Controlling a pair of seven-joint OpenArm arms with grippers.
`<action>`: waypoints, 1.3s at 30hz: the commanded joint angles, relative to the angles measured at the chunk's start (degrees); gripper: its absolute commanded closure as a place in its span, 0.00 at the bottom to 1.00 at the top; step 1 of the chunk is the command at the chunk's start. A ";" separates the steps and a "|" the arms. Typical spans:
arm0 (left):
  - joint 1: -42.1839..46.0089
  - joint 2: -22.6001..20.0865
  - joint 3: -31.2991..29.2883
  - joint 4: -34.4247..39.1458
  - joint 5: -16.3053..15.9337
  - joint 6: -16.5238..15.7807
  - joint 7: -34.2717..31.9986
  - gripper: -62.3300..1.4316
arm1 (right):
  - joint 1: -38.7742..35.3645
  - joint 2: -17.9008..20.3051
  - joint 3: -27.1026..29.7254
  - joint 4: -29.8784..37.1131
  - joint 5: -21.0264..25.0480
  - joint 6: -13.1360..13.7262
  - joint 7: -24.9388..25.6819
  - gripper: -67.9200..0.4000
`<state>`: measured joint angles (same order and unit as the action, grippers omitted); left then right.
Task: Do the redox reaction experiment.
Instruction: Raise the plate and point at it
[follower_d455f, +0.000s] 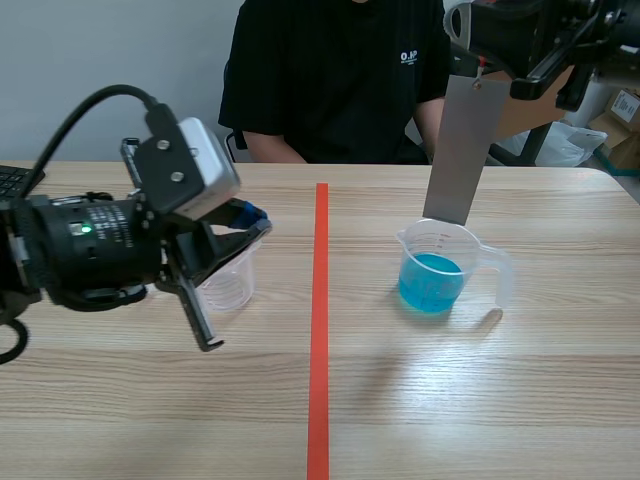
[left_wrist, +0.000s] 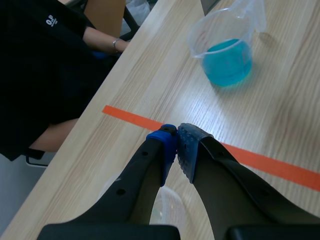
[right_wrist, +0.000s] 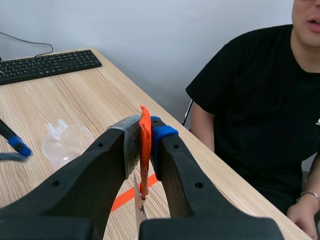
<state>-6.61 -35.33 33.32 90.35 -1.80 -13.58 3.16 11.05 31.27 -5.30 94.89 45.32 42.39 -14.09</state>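
Right gripper (right_wrist: 145, 131), raised at the far right, clenches the orange tab (right_wrist: 144, 160) of a grey metal strip (follower_d455f: 460, 150), which hangs to the far rim of the measuring cup of blue liquid (follower_d455f: 435, 270). Left gripper (follower_d455f: 255, 222), closed on nothing, hovers over an empty measuring cup (follower_d455f: 230, 283). The cups stand well apart, with the tape line (follower_d455f: 319, 330) between them.

Scene camera faces across table (follower_d455f: 560, 400); close wrist cameras share clear cup (right_wrist: 65, 142).

The wooden table (follower_d455f: 500, 400) bears a blue-filled jug (follower_d455f: 432, 272), a clear cup (follower_d455f: 232, 286) and a keyboard (right_wrist: 47, 65).
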 joint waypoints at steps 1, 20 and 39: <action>-1.53 2.75 0.98 -2.62 1.07 0.33 0.17 0.91 | 1.03 0.76 0.90 1.03 0.79 0.33 0.90 0.97; -15.58 21.51 9.22 -24.46 7.65 1.01 -0.37 0.91 | 1.03 0.76 0.90 1.03 0.79 0.33 0.90 0.97; -19.30 28.00 9.44 -30.77 7.39 1.01 -3.82 0.91 | 1.03 0.76 0.90 1.03 0.79 0.33 0.87 0.97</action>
<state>-25.26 -8.10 42.70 58.41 6.00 -12.36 0.19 11.05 31.27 -5.30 94.89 45.32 42.39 -14.06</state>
